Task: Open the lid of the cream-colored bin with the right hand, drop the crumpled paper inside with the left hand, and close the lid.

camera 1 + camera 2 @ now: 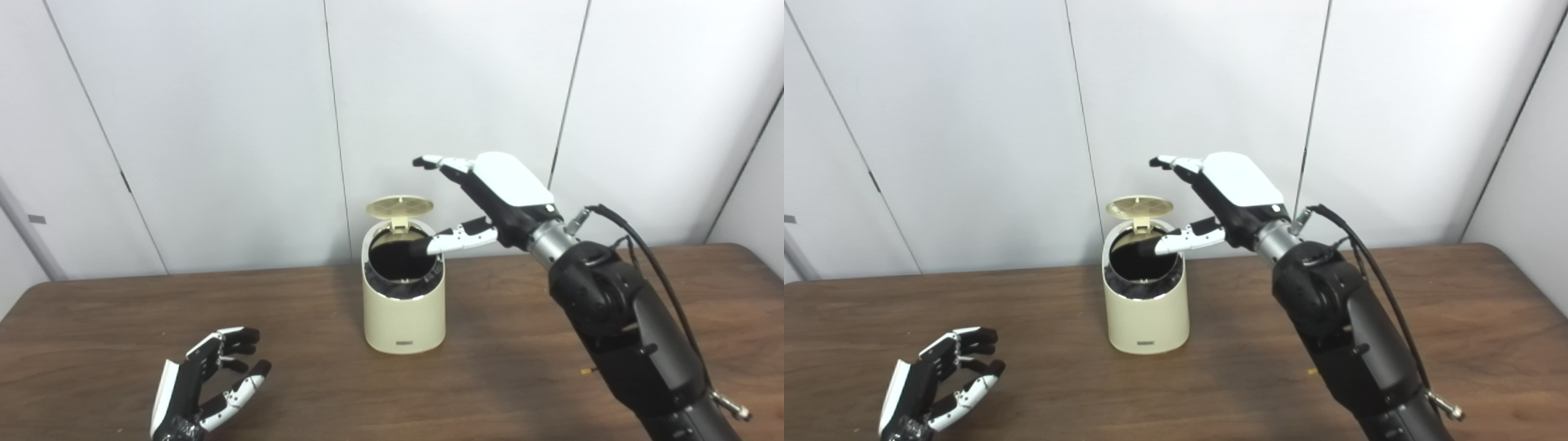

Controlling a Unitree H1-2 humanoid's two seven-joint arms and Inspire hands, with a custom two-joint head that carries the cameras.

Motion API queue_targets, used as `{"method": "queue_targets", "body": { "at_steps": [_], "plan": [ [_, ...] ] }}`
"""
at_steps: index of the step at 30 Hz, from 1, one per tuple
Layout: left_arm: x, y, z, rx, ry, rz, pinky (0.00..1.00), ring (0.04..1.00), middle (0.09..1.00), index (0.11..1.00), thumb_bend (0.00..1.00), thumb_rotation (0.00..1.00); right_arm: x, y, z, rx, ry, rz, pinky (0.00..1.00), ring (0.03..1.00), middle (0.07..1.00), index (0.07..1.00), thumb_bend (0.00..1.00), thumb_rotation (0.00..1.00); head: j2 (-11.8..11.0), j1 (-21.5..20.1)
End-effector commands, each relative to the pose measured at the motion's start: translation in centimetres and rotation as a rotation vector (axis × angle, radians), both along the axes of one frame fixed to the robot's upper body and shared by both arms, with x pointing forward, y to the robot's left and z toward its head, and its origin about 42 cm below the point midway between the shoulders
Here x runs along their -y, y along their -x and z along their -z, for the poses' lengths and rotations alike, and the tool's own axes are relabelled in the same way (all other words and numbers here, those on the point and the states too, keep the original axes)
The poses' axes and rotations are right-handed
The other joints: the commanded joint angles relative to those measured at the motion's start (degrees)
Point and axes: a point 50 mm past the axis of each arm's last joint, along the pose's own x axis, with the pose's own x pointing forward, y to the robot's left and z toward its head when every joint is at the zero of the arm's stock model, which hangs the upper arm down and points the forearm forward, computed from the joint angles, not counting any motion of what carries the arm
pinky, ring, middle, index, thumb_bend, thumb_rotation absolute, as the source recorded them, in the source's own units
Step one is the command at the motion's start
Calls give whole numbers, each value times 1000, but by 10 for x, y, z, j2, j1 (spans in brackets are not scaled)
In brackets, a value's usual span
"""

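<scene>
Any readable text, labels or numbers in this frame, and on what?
None can be read. The bin has a small dark label low on its front, too small and blurred to read. No markings show on either hand, the table or the wall.

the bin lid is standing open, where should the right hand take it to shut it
On the lid's raised front edge, coming from above and the right, where the right hand hovers open. The lid stands tilted back on its rear hinge over the cream-colored bin, so a forward, downward push should probably fold it shut.

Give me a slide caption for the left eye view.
Right hand raised beside the open bin; left hand empty.
</scene>
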Motion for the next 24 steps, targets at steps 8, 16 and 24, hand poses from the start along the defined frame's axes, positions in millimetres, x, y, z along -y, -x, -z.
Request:
{"method": "queue_targets", "body": {
  "at_steps": [8, 16, 24],
  "plan": [
    [18, 6, 8, -3, 13, 16, 541, 656, 678, 659, 579, 235, -15, -7, -31, 39, 110, -16, 753, 870, 886, 889, 893, 795, 2, 6],
    [22, 7, 6, -3, 7, 17, 538, 654, 673, 653, 589, 255, -22, -15, -26, 1, 88, -46, 762, 867, 877, 877, 892, 773, 6, 9],
    [21, 7, 5, 1, 8, 20, 542, 659, 678, 653, 573, 242, -26, -13, -18, -6, 86, -56, 715, 835, 859, 859, 919, 785, 11, 8]
  ]
}}
